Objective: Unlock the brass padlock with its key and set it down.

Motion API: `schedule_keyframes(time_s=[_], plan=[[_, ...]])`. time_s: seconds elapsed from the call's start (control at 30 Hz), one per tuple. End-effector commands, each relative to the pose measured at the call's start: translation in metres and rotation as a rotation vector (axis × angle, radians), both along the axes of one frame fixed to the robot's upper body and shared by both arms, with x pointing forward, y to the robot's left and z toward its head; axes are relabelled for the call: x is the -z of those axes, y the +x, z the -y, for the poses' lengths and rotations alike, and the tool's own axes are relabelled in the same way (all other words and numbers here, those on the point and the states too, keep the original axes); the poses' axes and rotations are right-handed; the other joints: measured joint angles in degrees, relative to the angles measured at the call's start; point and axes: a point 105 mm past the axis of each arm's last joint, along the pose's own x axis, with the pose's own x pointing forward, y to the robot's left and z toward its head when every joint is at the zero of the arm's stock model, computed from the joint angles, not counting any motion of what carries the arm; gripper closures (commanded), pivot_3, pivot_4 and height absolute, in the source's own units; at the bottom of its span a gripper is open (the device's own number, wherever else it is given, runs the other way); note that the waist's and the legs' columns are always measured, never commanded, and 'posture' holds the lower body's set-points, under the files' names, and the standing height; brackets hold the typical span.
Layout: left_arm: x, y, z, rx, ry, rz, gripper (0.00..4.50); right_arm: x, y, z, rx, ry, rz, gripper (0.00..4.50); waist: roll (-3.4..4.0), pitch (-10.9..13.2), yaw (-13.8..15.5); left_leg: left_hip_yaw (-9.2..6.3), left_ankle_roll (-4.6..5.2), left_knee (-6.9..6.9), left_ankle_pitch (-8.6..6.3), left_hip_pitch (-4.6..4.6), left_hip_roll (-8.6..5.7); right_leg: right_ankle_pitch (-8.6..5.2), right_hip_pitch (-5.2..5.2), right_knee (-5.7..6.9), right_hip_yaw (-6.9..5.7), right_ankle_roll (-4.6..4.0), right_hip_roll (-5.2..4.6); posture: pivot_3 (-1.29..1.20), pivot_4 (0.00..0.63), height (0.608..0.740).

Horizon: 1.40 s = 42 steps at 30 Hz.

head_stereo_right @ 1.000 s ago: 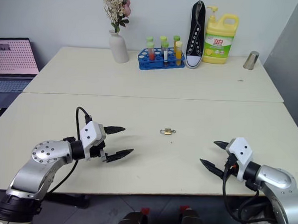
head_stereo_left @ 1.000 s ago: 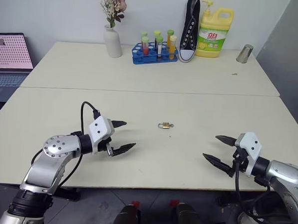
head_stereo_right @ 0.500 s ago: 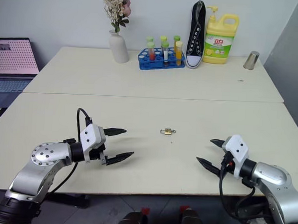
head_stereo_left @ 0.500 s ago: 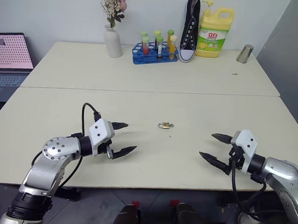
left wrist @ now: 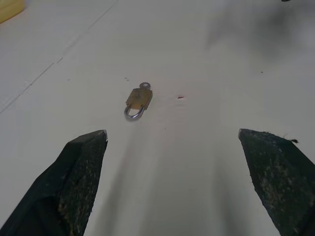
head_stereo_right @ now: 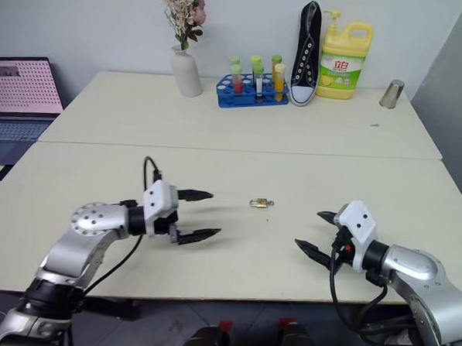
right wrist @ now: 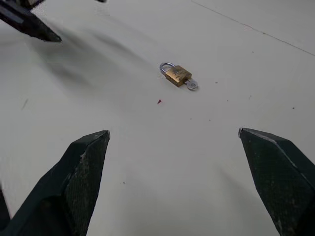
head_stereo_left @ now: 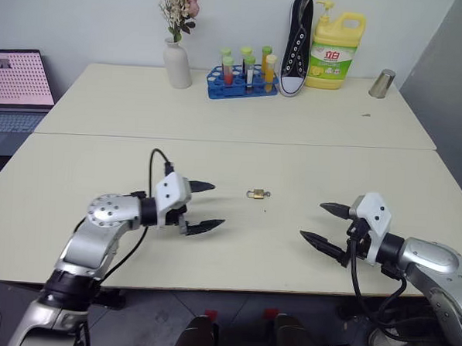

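The brass padlock (head_stereo_left: 255, 194) lies flat mid-table with the key (left wrist: 144, 85) at its base, apparently inserted. My left gripper (head_stereo_left: 205, 206) and right gripper (head_stereo_left: 322, 223) flank it, both spread wide and empty. I'm on approach; next calls for pinching that tiny body.

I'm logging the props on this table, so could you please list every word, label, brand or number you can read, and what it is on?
Yellow detergent bottle: the label bears two large red characters, too blurred to read with certainty; the smaller print is unreadable.
Laptop screen: a pink pattern, no legible text.
Brass padlock: no marking can be made out.
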Motion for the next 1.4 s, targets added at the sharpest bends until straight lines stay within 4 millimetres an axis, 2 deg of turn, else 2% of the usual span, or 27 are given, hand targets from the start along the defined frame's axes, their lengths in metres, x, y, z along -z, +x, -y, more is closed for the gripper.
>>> schedule_keyframes(time_s=[0.03,0.17,0.3,0.4,0.53,1.1,1.2,1.4], plan=[[-0.004,0.016,0.012,0.04,0.013,0.035,0.0,-0.01,-0.003,-0.011,0.009,0.034,-0.012,0.1,0.0,0.0,0.0,0.0,0.0,-0.01,0.0,-0.01,0.0,0.0,-0.01,0.0,0.0,0.0,0.0,0.0,0.15,0.74],[0.0,0.053,0.039,0.07,0.017,0.017,0.0,-0.015,0.001,-0.019,0.072,0.052,-0.053,0.1,-0.1,0.0,0.2,-0.05,0.01,0.11,0.01,-0.03,-0.05,0.01,0.02,0.1,-0.07,0.01,0.01,0.0,0.15,0.74],[0.005,0.068,0.058,0.103,-0.015,-0.038,0.0,-0.017,-0.001,-0.024,0.091,0.052,-0.064,0.1,-0.15,0.0,-0.1,-0.04,0.02,0.08,0.01,-0.11,-0.09,0.01,-0.03,0.0,-0.07,0.01,-0.01,0.0,0.15,0.74],[0.013,0.072,0.067,0.13,0.017,-0.06,0.0,-0.018,-0.004,-0.027,0.095,0.055,-0.066,0.1,-0.16,0.0,-0.3,0.01,0.09,0.03,-0.04,-0.18,-0.08,0.0,-0.14,-0.03,-0.02,0.01,-0.01,0.0,0.15,0.74],[0.021,0.074,0.068,0.155,0.073,-0.051,0.0,-0.019,-0.008,-0.03,0.103,0.06,-0.065,0.1,-0.19,0.0,-0.3,-0.02,0.11,0.06,-0.05,-0.19,-0.08,0.0,-0.15,0.0,-0.03,0.02,-0.01,0.0,0.15,0.74],[0.045,0.085,0.081,0.072,0.198,-0.145,0.0,-0.02,-0.014,-0.028,0.138,0.074,-0.066,0.1,-0.25,0.0,0.0,-0.06,0.12,0.11,-0.05,-0.16,-0.11,0.0,-0.07,0.04,-0.06,0.03,-0.01,0.0,0.15,0.74],[0.051,0.085,0.08,0.056,0.229,-0.173,0.58,-0.02,-0.016,-0.027,0.135,0.07,-0.064,0.0,-0.27,0.0,0.0,-0.05,0.12,0.12,-0.05,-0.14,-0.12,0.0,-0.03,0.04,-0.06,0.03,-0.02,0.0,0.15,0.74],[0.059,0.086,0.076,0.037,0.301,-0.189,2.48,-0.025,-0.018,-0.027,0.109,0.053,-0.035,0.0,-0.37,-0.1,0.0,-0.05,0.13,0.13,-0.04,0.0,-0.11,-0.01,0.04,0.16,-0.06,0.04,-0.01,0.0,0.15,0.74]])
